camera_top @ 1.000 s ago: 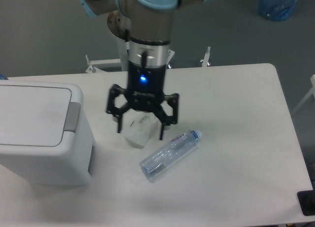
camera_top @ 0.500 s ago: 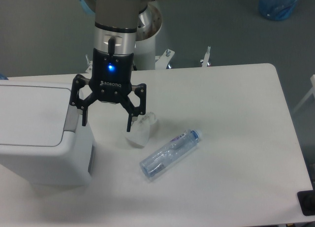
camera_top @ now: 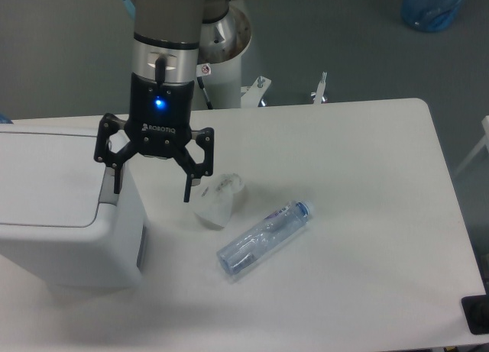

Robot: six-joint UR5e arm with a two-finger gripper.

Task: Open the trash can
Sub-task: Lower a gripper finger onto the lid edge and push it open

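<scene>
At left on the table [camera_top: 367, 153], the trash can [camera_top: 61, 207], lid closed. Above its right edge, end effector [camera_top: 151, 185], fingers spread and empty; crumpled white object [camera_top: 217, 203] and plastic bottle [camera_top: 265, 238] alongside.

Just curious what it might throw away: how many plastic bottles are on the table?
1: a clear plastic bottle lying on its side near the middle of the white table, right of a crumpled white wad.

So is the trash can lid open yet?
Shut: the trash can lid lies flat; the open gripper hovers by its grey latch tab.
</scene>
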